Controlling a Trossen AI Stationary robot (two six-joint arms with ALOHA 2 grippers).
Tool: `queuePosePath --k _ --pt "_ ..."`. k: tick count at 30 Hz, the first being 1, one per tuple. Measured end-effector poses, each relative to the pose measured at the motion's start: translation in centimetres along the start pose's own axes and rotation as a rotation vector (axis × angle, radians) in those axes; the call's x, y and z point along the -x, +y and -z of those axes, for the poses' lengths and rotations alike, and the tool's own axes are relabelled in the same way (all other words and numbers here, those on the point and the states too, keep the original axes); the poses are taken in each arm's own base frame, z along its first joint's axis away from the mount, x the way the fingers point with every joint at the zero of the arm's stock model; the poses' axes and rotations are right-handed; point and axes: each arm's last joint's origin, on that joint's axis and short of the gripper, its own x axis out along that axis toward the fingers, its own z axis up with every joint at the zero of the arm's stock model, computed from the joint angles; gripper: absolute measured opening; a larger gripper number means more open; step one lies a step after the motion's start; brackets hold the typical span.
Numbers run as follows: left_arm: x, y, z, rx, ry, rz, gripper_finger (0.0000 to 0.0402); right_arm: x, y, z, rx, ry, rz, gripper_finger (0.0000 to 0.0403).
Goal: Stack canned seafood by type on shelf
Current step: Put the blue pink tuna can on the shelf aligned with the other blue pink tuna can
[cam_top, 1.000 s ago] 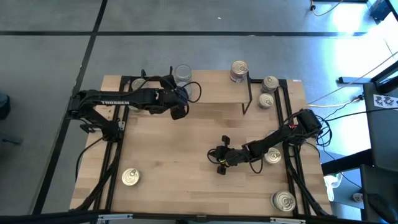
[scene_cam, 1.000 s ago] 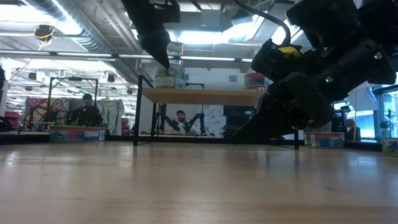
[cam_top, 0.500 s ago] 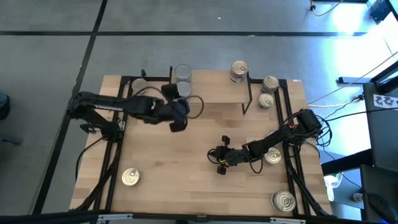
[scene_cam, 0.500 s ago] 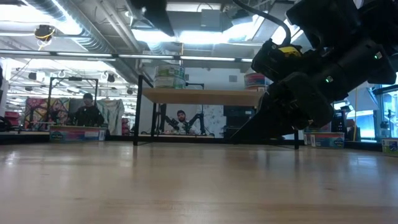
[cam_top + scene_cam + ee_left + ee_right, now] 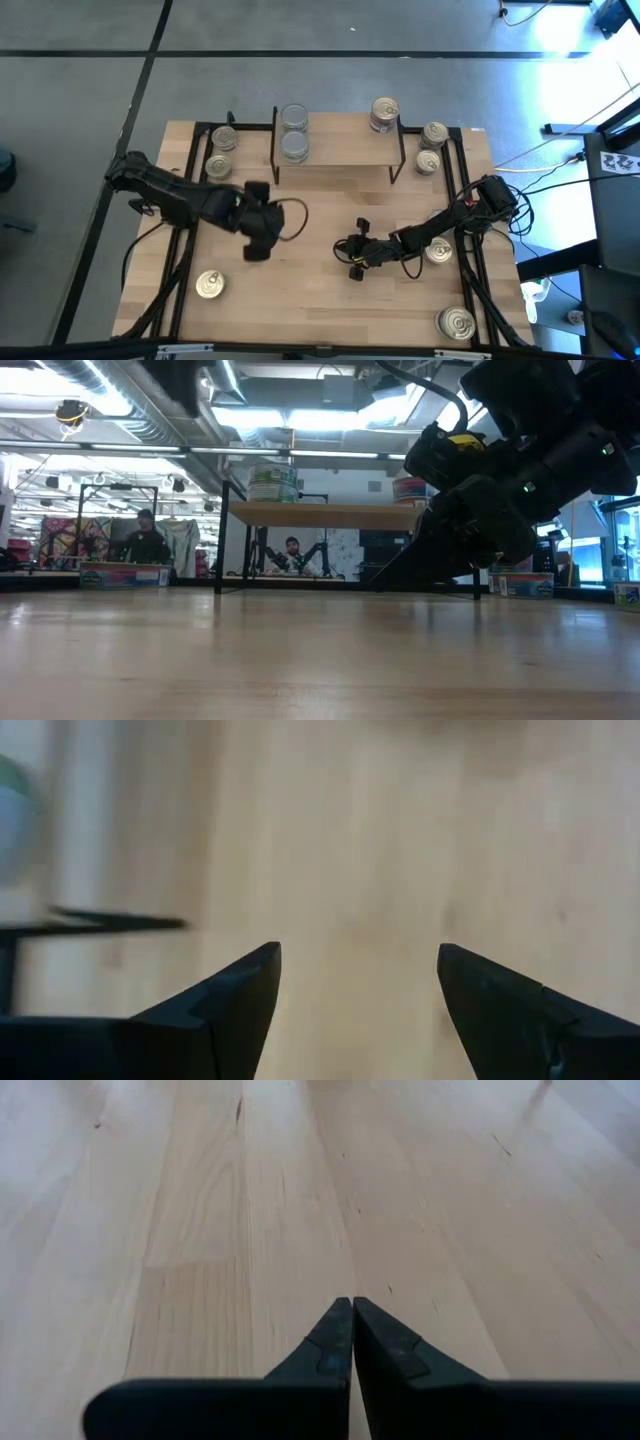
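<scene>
Hovering open left hand (image 5: 256,243), well apart from shelf (image 5: 335,150) tins (image 5: 294,132).

Two dark jointed arms, black cables looped (green lights, seemingly, on one)

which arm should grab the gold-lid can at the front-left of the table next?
Left. The left claw is open, empty and near that gold-lid can. The right claw is shut at mid-table, farther away.

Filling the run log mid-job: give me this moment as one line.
left hand: open, empty, over table | right hand: shut, idle mid-table | shelf: silver-lid cans left, gold-lid can right
</scene>
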Motion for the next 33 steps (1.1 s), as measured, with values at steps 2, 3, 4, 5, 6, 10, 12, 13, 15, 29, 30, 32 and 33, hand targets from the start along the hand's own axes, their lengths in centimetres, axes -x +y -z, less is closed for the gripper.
queuePosePath --k 2,3,4,5,6,10,12,13,15,29,30,32,33 --pt "-0.3 -1.2 1.0 0.025 0.035 0.029 0.0267 0.0 0.0 0.0 0.0 0.0 0.0 0.0014" --pt "-0.5 -1.8 1.5 0.031 0.054 0.044 0.0267 0.0 0.0 0.0 0.0 0.0 0.0 0.0014" --pt "-0.6 -2.4 2.0 0.038 0.077 0.064 0.0267 0.0 0.0 0.0 0.0 0.0 0.0 0.0014" --pt "-0.8 -3.0 2.6 0.047 0.1 0.081 0.0267 0.0 0.0 0.0 0.0 0.0 0.0 0.0014" --pt "-0.9 -3.6 3.2 0.06 0.126 0.099 0.0266 0.0 0.0 0.0 0.0 0.0 0.0 0.0014" --pt "-1.5 -5.5 5.4 0.14 0.217 0.147 0.0255 0.0 0.0 0.0 0.0 -0.001 0.0 0.0014" --pt "-1.7 -6.3 6.6 0.178 0.274 0.156 0.0246 0.0 0.0 0.0 -0.002 -0.004 -0.001 0.0014" --pt "-1.8 -6.7 7.1 0.197 0.301 0.16 0.0241 0.0 0.0 0.0 -0.002 -0.004 -0.002 0.0014" --pt "-2.1 -7.3 8.3 0.231 0.36 0.166 0.023 0.0 0.0 -0.1 -0.004 -0.007 -0.002 0.0014" --pt "-4.7 -10.7 14.2 0.223 0.476 0.251 0.0115 0.0 0.0 -0.1 -0.01 -0.007 -0.002 0.0014" --pt "-5.0 -10.8 14.5 0.216 0.473 0.257 0.0107 0.0 0.0 -0.1 -0.01 -0.006 -0.002 0.0014" --pt "-5.4 -11.1 15.0 0.205 0.464 0.275 0.0093 0.0 0.0 -0.1 -0.01 -0.006 -0.002 0.0014" --pt "-5.6 -11.2 15.2 0.202 0.46 0.283 0.0087 0.0 0.0 -0.1 -0.01 -0.006 -0.002 0.0014"
